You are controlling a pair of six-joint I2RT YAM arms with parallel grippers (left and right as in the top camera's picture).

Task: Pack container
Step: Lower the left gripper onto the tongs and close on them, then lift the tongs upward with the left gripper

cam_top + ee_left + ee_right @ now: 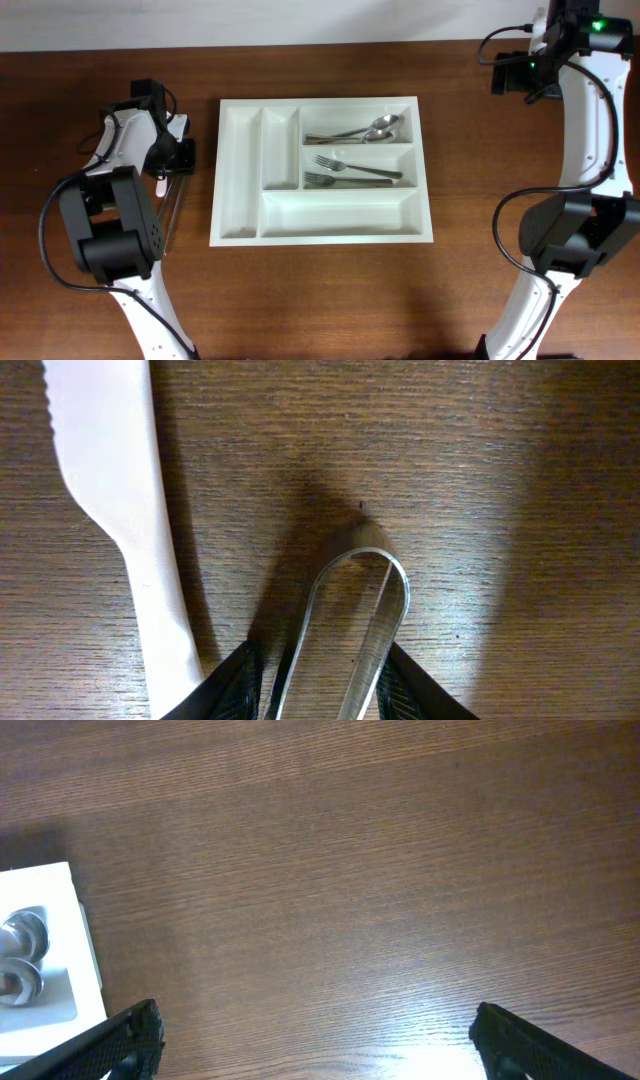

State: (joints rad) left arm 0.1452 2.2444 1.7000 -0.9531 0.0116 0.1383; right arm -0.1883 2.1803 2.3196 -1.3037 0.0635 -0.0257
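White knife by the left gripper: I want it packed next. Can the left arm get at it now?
Probably yes, after a small shift. The knife lies flat on bare table right beside the left gripper, nothing over it, but the fingers straddle a metal handle.

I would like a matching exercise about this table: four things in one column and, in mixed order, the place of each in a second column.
Things:
1. spoons
2. forks
3. white knife
4. metal handle

Places:
A. between the jaws of the left gripper
B. tray, middle crosswise compartment
C. on the table, beside the metal handle
D. tray, far crosswise compartment

Pairs: 1-D, 2-B, 3-C, 4-A
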